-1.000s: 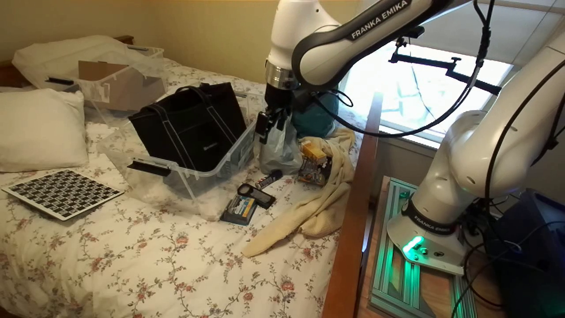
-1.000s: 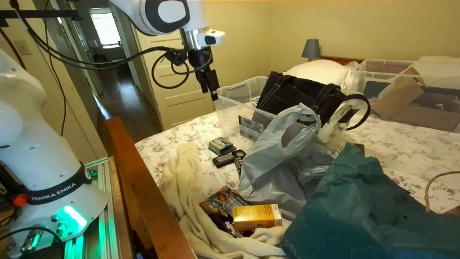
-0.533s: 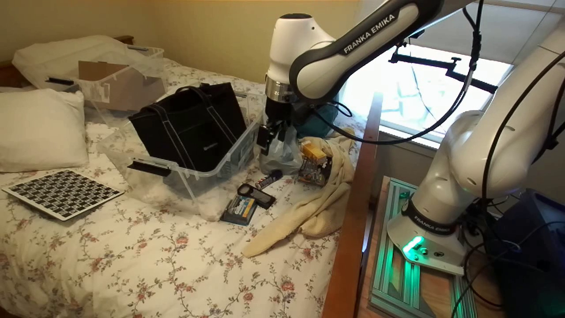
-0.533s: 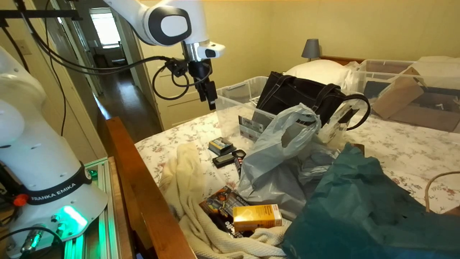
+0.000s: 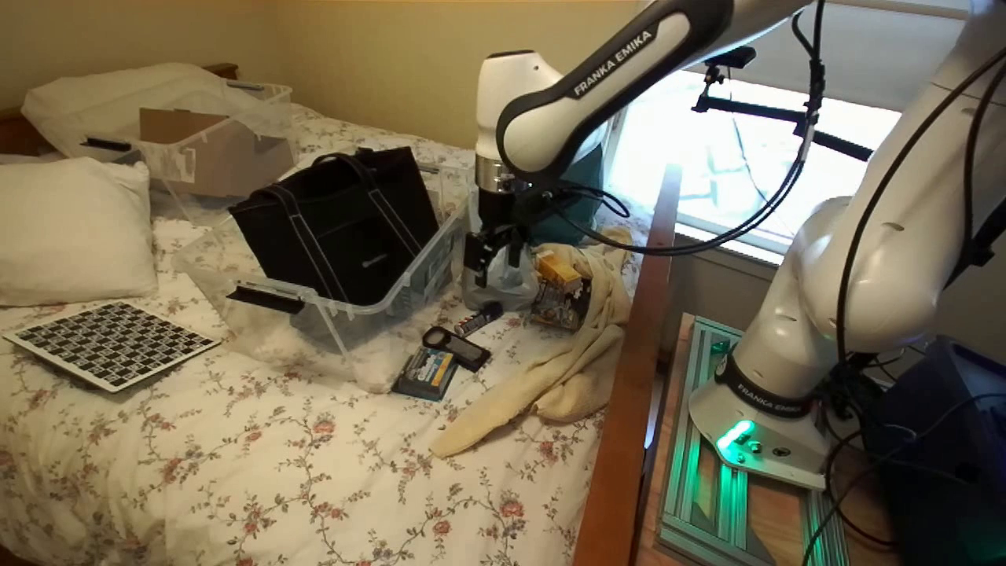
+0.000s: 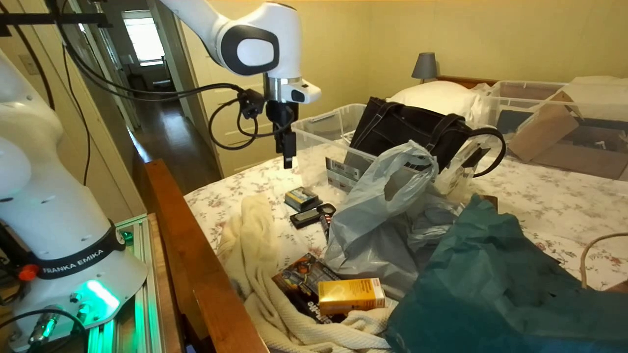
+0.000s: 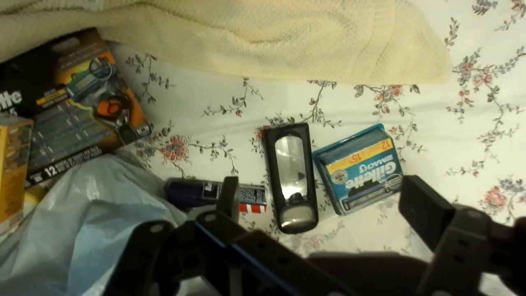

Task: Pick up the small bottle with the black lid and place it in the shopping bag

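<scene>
The small bottle (image 7: 205, 193), dark with a red and white striped edge, lies on its side on the bed. It also shows in both exterior views (image 5: 479, 320) (image 6: 325, 223), partly behind the grey plastic bag in one. Its black lid end lies by that bag. My gripper (image 7: 318, 187) is open and empty. In both exterior views (image 5: 498, 271) (image 6: 288, 163) it hangs above the bed, pointing down. In the wrist view the left finger (image 7: 229, 196) covers part of the bottle. The black shopping bag (image 5: 346, 228) (image 6: 407, 130) leans upright in a clear tub.
A black oblong device (image 7: 292, 176) and a blue Gillette pack (image 7: 363, 168) lie beside the bottle. The grey plastic bag (image 6: 378, 235), yellow box (image 6: 351, 295), cream blanket (image 5: 542, 385) and teal bag (image 6: 490, 289) are close. The clear tub's rim (image 5: 369, 309) stands between bottle and shopping bag.
My gripper has moved down toward the bed and slightly nearer the bottle, staying open. The bottle, the shopping bag and the other objects have not moved.
</scene>
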`<state>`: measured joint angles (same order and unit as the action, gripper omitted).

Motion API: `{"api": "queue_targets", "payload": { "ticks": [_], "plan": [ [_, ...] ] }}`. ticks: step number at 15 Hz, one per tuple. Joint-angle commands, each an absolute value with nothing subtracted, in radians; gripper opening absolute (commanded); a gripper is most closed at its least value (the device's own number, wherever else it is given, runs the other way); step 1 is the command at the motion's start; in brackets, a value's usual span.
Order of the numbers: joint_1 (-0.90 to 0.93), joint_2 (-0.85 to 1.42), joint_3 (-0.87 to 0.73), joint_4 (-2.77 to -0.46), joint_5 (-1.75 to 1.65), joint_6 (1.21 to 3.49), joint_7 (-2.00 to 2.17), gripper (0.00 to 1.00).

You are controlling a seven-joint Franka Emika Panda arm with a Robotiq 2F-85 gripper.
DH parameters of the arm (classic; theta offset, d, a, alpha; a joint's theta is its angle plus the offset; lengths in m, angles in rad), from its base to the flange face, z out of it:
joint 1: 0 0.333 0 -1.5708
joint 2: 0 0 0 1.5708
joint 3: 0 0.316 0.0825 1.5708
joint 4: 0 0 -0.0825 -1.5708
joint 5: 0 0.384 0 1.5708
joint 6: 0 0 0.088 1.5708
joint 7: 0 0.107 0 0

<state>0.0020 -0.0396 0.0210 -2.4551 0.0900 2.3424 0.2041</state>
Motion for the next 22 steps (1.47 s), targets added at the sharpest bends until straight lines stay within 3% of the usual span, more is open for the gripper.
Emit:
{"api": "queue_targets", "payload": {
  "ticks": [1,7,15,22],
  "plan": [
    [-0.013,0.134,-0.005,-2.346,0.195,2.282,0.218,1.00],
    [-0.055,0.271,-0.011,-2.343,0.455,2.366,0.223,1.00],
    [-0.038,0.321,-0.025,-2.437,0.574,2.723,0.410,1.00],
    [-0.048,0.374,-0.025,-2.388,0.587,2.682,0.589,1.00]
  ]
}}
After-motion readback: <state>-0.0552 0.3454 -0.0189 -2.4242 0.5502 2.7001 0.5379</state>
